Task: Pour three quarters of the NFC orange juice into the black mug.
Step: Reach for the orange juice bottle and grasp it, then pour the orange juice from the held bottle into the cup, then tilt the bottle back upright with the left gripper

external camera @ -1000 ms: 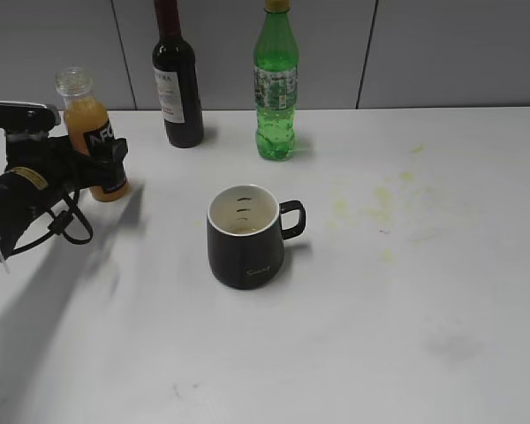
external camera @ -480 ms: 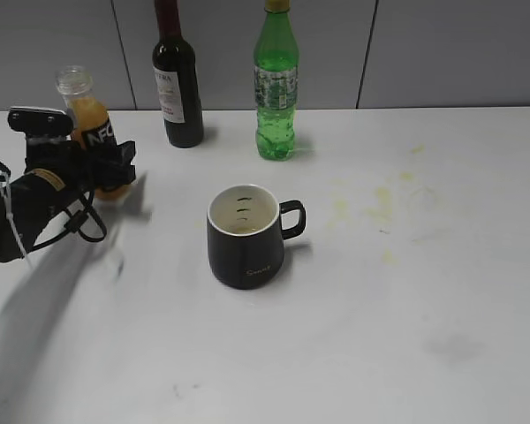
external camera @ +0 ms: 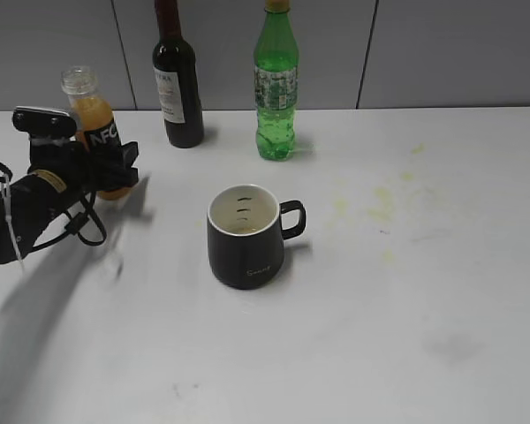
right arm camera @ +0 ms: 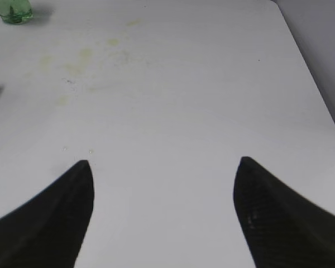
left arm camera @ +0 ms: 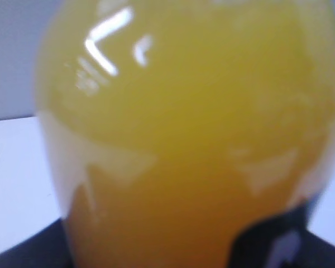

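- The juice stands upright and uncapped at the table's far left, its orange fill reaching the neck; the left wrist view is filled by its blurred orange body.
- The left gripper is at the bottle's lower half, black fingers on either side of the label; it seems closed around it, though contact is hard to confirm.
- The mug sits near the middle, well apart from the bottle, handle pointing right, empty.
- The right gripper hovers over bare table with its jaws spread wide and nothing between them.
- A wine bottle and a green bottle stand at the back edge.
- The table is white, with faint yellowish stains right of the mug.
- Grey wall panels close the scene behind.
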`<state>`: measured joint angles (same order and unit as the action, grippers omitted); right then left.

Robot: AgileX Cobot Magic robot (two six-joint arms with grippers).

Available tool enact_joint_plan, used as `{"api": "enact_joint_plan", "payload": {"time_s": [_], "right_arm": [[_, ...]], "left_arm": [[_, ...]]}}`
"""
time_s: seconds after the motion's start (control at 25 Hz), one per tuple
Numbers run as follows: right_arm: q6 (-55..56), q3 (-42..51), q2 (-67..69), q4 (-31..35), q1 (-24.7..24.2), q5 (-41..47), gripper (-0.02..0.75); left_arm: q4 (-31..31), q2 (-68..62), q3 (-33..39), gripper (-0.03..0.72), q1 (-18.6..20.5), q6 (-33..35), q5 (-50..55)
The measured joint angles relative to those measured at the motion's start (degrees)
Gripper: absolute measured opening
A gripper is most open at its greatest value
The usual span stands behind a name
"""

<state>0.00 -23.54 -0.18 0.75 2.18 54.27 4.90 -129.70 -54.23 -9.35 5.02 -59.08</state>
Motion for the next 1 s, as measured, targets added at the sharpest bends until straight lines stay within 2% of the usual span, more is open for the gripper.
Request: {"api": "enact_joint_plan", "payload": {"time_s": [0.28,0.52,0.88,1.0], "right_arm": [[0.0,0.0,0.0,0.0,0.0,0.0,0.592],[0.0,0.0,0.0,0.0,0.0,0.0,0.592],[0.0,0.0,0.0,0.0,0.0,-0.05,0.592],[0.0,0.0,0.0,0.0,0.0,-0.05,0.592]], "left_arm": [[1.32,0.48,0.34,0.47,0.0,0.0,-0.12],[8.11,5.31,1.01,0.47,-0.35,0.0,0.53],[10.31,7.56,1.06,0.47,-7.42,0.0,5.05],[11.54,7.56,1.06,0.47,-8.3,0.05,5.09]]}}
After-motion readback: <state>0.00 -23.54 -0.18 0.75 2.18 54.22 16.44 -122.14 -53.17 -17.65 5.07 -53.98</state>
